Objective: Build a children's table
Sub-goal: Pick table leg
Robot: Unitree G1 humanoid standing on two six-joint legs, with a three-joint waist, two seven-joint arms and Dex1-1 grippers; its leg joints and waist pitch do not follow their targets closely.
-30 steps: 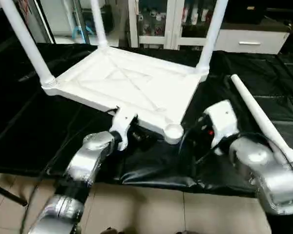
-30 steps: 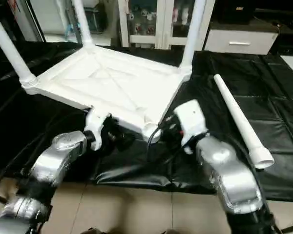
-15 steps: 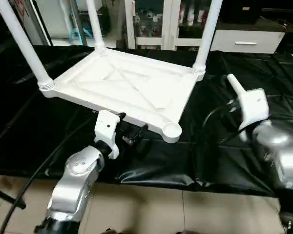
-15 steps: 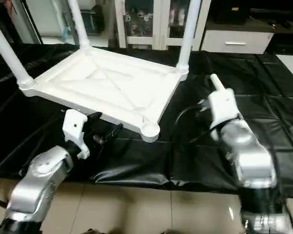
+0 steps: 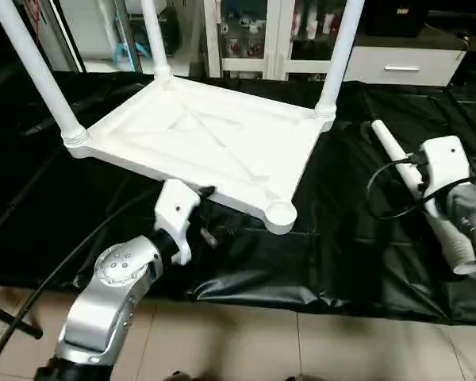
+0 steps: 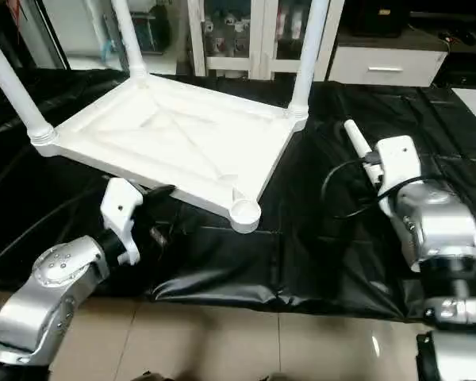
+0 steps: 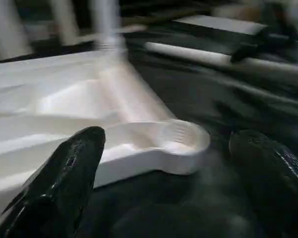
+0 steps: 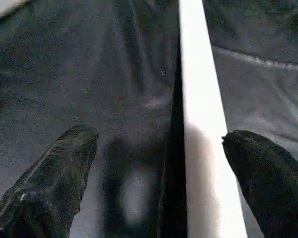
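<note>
Your left gripper (image 7: 164, 183) stands spread wide with nothing between its fingers (image 7: 64, 173). Just ahead of it, and a little above the black cover (image 5: 357, 262), sits the empty round corner socket (image 7: 181, 139) of the children's table top (image 5: 206, 143), which lies upside down with its ribbed X-braced underside facing up. The socket is close in front of the fingertips but not touching them; the near edge of the top runs off past the left finger.

Three legs already stand upright in the other corners: one (image 5: 36, 71) on the far left of your left arm, one (image 5: 155, 40) at the back, and one (image 5: 339, 55) beyond the open socket.

Your right gripper (image 8: 154, 183) is also released, its fingers (image 8: 49, 173) wide apart and pointing down at the cover. The fourth loose leg (image 8: 201, 124) lies flat on the cover and runs lengthwise between those fingers, nearer the right one; neither finger visibly presses it. From the head views this leg (image 5: 397, 155) passes under your right wrist, well apart from the table top.
</note>
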